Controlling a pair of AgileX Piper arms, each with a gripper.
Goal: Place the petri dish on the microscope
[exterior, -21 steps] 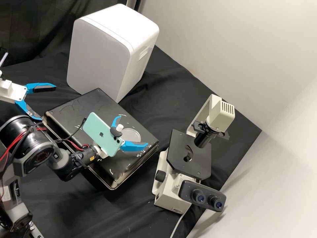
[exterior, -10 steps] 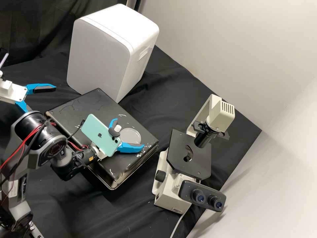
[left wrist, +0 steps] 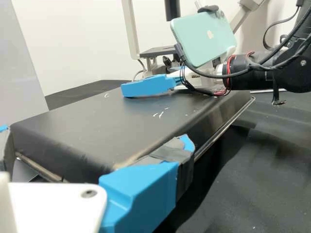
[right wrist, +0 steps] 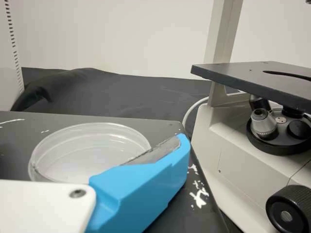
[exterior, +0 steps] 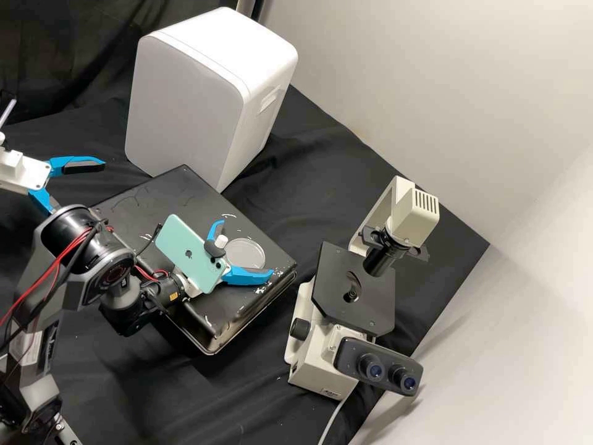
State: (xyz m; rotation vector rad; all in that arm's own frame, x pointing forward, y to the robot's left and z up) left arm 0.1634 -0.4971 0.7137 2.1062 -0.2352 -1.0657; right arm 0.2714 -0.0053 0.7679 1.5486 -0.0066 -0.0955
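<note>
Dish (exterior: 245,253) betw. R gripper (exterior: 248,246) jaws

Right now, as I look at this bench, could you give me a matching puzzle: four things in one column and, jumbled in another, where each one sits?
Things
1. petri dish
2. microscope
3. white box
4. mint-green phone

Places
A. at the back of the bench, behind the black tray
B. fixed on the right arm's wrist
C. flat on the black tray, between two blue fingers
D. beside the tray, with its black stage bare

Pairs: 1-C, 2-D, 3-A, 4-B
</note>
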